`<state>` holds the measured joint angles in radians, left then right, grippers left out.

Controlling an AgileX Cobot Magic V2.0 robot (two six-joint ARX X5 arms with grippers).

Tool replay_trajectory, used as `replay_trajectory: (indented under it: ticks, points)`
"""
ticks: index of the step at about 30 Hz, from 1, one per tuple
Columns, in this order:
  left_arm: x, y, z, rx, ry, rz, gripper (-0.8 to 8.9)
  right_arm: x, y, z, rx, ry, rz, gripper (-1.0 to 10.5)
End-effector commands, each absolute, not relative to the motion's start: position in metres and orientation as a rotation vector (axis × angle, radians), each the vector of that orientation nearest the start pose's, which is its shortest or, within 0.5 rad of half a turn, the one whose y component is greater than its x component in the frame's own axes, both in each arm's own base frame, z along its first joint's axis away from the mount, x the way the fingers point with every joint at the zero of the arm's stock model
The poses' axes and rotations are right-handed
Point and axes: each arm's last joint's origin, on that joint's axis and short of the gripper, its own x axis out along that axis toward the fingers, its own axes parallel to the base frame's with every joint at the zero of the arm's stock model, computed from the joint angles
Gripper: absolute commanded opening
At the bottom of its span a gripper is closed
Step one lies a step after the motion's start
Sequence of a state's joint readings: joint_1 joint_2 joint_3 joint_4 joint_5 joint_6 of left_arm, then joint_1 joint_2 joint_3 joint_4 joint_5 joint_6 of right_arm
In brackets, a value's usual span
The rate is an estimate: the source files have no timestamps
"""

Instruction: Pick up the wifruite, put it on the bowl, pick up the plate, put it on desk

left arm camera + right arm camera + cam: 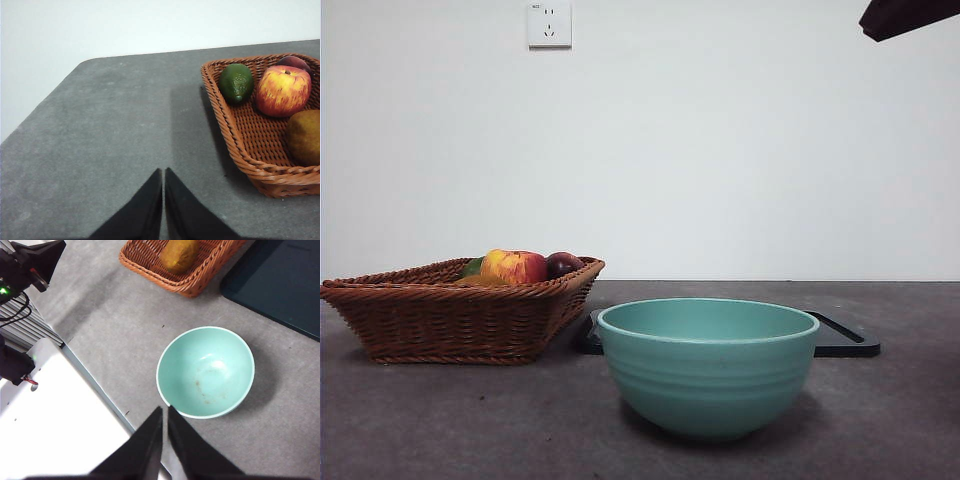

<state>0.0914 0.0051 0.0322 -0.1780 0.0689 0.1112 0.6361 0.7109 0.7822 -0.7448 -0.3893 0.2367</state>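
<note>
Wifruite (304,136) is lying in the basket (245,145), well apart from the left gripper (163,172), jaws pressed together. Right gripper (164,410), likewise closed, is being held up off to the side of the bowl (205,372).

1. No text, brand or number can be read on any object.
2. The white square wall socket plate (549,24) bears a tiny dark mark at its upper left corner, too small to read.
</note>
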Motion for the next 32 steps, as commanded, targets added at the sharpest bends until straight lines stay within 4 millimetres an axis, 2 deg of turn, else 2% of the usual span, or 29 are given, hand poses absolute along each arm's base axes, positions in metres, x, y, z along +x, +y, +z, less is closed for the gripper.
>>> replay_trajectory:
  ticks: [1,4,7,13,16,20,27,32]
  points:
    - [0.095,0.007,0.149,0.089,0.179,0.018,0.08,0.101,0.09,0.3,0.109,0.78,0.915,0.1]
    - [0.095,0.007,0.149,0.089,0.179,0.018,0.08,0.102,0.084,0.302,0.048,0.717,0.862,0.1]
    - [0.095,0.007,0.149,0.089,0.179,0.018,0.08,0.109,0.073,0.305,0.069,0.633,0.762,0.1]
    - [0.095,0.007,0.149,0.089,0.179,0.018,0.08,0.113,0.039,0.301,0.083,0.341,0.535,0.1]
    - [0.095,0.007,0.149,0.089,0.179,0.017,0.08,0.11,0.026,0.286,0.075,0.241,0.412,0.1]
    - [0.095,0.007,0.149,0.089,0.179,0.017,0.08,0.103,0.014,0.256,0.075,0.134,0.295,0.1]
    - [0.095,0.007,0.149,0.089,0.178,0.017,0.08,0.098,0.005,0.209,0.068,0.023,0.141,0.1]
    - [0.095,0.007,0.149,0.089,0.178,0.017,0.08,0.098,0.001,0.187,0.067,0.012,0.06,0.1]
